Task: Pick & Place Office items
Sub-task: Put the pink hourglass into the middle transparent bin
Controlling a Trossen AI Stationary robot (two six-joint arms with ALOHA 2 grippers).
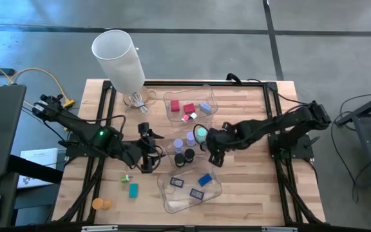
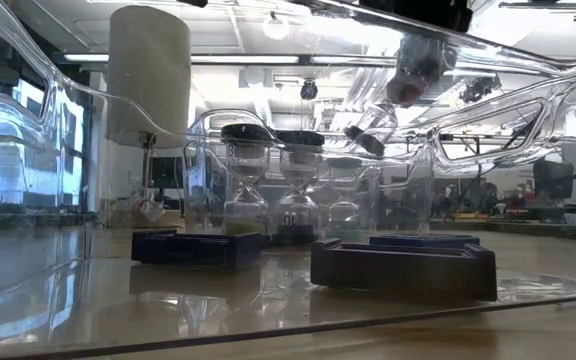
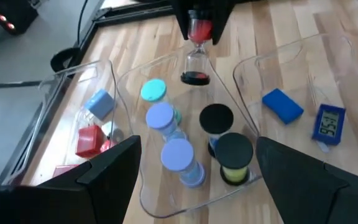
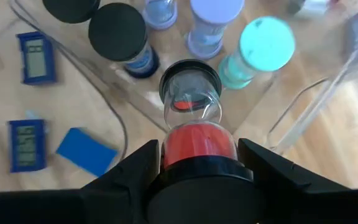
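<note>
Gripping a red-sand hourglass (image 4: 192,121) by its upper cap, the right end effector (image 4: 194,158) has both fingers clamped on it and hangs over the middle clear tray (image 3: 225,99) at the centre of the wooden bench (image 1: 250,187); the hourglass is tilted and lifted above the others. In that tray stand more hourglasses: two with lilac caps (image 3: 160,116), one with a teal cap (image 4: 266,40) and two with black caps (image 4: 117,31), one of the black ones showing yellow sand in the left wrist view. The left end effector (image 1: 148,154) hovers at about nine o'clock from the tray, just beside it, its fingers spread wide and holding nothing. Toward twelve o'clock a second clear tray (image 1: 172,113) holds red blocks (image 1: 189,108) and a light blue block (image 1: 205,107). Toward six o'clock a third clear tray (image 1: 169,200) holds a blue block (image 1: 205,180) and small blue digital timers (image 1: 196,193); one timer's display (image 3: 329,123) shows digits that seem to read 95:6, though this is not certain. At about seven o'clock on the bare bench lie a flat teal rectangle (image 1: 133,190), a small green piece (image 1: 126,179) and an orange cylinder (image 1: 100,203). A big white cylinder (image 1: 120,59) stands at the far left corner, around eleven o'clock.
</note>
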